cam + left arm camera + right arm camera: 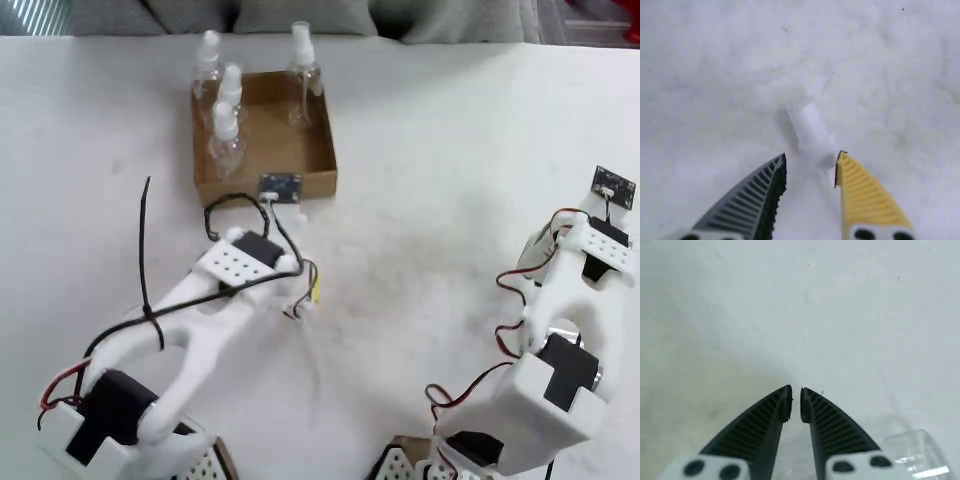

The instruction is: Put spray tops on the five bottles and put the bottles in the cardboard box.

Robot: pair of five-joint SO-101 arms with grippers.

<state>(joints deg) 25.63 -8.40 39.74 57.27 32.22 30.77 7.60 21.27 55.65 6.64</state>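
Note:
A white spray top [812,132] lies on the white table, its near end between my left gripper's fingertips. My left gripper [810,162] is open, with a grey finger [757,197] on one side and a yellow finger [865,200] on the other. In the high view this gripper [306,290] sits just in front of the cardboard box [300,140]. Several clear bottles with spray tops [226,135] stand in the box. My right gripper [796,402] is shut over bare table with nothing between its tips. Part of a clear bottle [915,455] shows beside its base.
The right arm [560,330] is folded at the table's right side, far from the box. Black and red cables [145,260] trail over the left arm. Grey cushions [300,15] line the far edge.

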